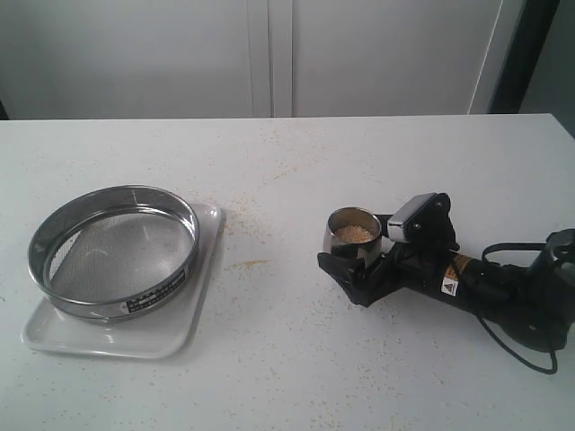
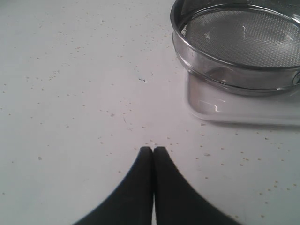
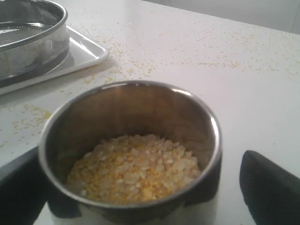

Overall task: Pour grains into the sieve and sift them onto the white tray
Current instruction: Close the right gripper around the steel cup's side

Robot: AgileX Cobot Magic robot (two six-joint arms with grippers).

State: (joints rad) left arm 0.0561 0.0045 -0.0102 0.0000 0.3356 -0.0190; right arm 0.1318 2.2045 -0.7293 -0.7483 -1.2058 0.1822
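Right wrist view: grains (image 3: 133,168) sit in the small steel cup (image 3: 123,108), filling only its bottom part.
Mix of fine yellow and coarser whitish-beige bits. Cup stands upright on the table (image 1: 359,377), right of centre in the exterior view. Right gripper (image 3: 140,199) has its jaws spread wide on either side of the cup, one finger clear of it. Sieve (image 1: 112,251) rests on the white tray (image 1: 117,339) at left, well apart. Stray yellow grains dot the table. Left gripper (image 2: 153,152) has its jaws closed on nothing.
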